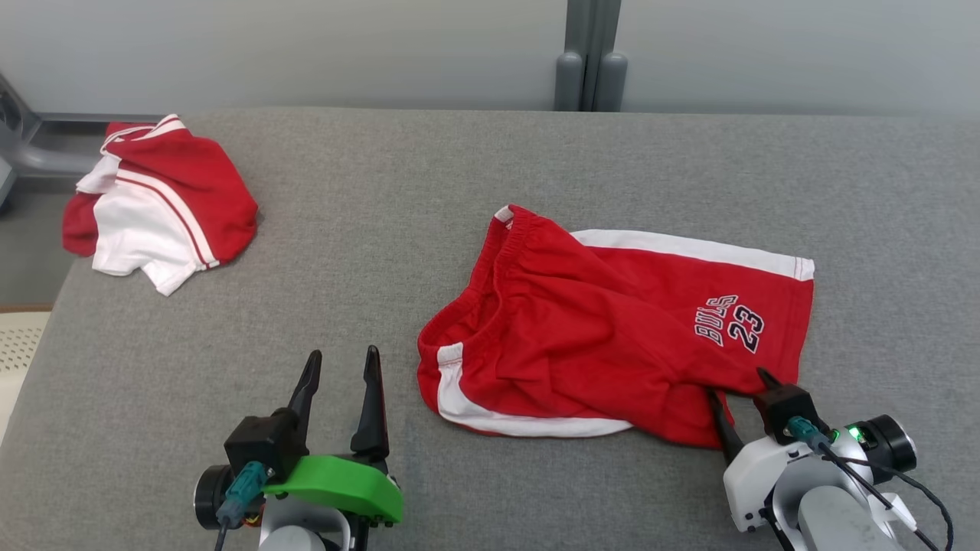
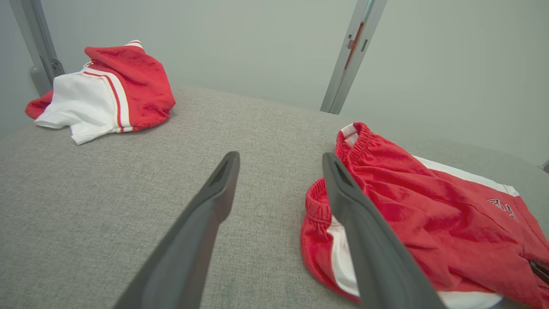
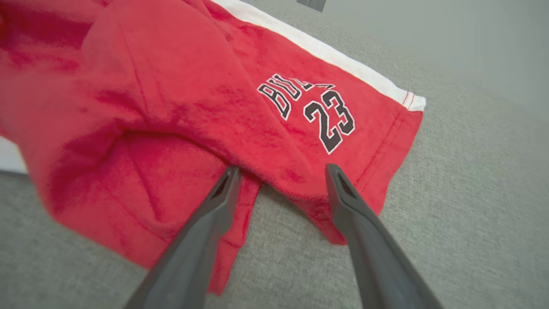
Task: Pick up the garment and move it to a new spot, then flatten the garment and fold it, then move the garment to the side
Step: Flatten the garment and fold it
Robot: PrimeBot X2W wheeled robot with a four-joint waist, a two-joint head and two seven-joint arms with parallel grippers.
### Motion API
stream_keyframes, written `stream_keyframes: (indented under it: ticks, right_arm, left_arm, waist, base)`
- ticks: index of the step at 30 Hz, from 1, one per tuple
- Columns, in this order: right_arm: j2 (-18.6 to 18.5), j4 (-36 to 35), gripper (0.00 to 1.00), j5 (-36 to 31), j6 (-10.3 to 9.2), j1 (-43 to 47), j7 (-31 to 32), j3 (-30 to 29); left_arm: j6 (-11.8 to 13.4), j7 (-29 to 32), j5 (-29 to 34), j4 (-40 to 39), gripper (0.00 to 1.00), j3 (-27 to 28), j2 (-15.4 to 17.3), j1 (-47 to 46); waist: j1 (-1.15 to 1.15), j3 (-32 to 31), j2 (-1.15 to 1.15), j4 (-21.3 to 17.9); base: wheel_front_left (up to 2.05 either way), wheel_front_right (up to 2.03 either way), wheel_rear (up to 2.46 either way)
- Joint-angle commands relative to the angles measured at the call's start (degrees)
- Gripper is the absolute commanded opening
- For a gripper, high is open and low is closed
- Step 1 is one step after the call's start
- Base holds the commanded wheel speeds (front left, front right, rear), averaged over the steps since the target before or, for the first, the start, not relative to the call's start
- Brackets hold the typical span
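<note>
While both grippers stand wide open and empty, I see my left gripper over bare table, a grey woven cloth surface, just beside the shorts' gathered elastic waistband. My right gripper is spread at the rumpled leg hems. The shorts are soft red knit with white side stripes and lie creased at the table's right-centre. A bunched red-and-white shirt sits at the far left corner, well apart.
</note>
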Motion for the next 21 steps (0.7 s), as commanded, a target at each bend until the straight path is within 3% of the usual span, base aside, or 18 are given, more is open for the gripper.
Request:
stream_keyframes:
  ticks: [1, 2, 4, 11, 21]
  right_arm:
    - [-0.25, 1.57, 1.0, -0.34, -0.1, -1.49, -0.34, -0.06]
    - [-0.51, 2.44, 0.8, -0.53, -0.1, -2.76, -0.6, -0.2]
    - [-0.31, 3.92, 0.0, 0.06, -0.1, -4.35, -0.69, -0.63]
    - [-1.61, 0.97, 0.0, 1.37, -0.1, -11.69, -1.06, 0.17]
    - [-11.58, 7.53, 0.0, -0.43, -0.11, -28.77, 0.44, 6.45]
  left_arm:
    - [0.05, -0.03, 0.63, -0.56, 1.0, 0.1, 0.01, 0.55]
    - [0.14, -0.03, 0.76, -0.82, 1.0, 0.02, -0.04, 0.53]
    - [0.3, -0.03, 0.95, -1.21, 1.0, -0.01, -0.07, 0.46]
    - [0.71, -0.02, 0.66, -3.09, 1.0, 0.2, -0.11, 0.48]
    - [0.9, -0.03, -1.2, -6.72, 1.0, -3.76, -0.11, -2.63]
  waist:
    - [0.0, 1.58, 0.0, 1.46]
    - [0.0, 1.87, 0.0, 1.64]
    - [0.0, 2.27, 0.0, 1.85]
    - [0.0, 3.9, 0.0, 1.57]
    - [0.0, 7.33, 0.0, 7.14]
  base:
    - [0.0, 0.0, 0.0]
    - [0.0, 0.0, 0.0]
    - [0.0, 0.0, 0.0]
    - [0.0, 0.0, 0.0]
    - [0.0, 0.0, 0.0]
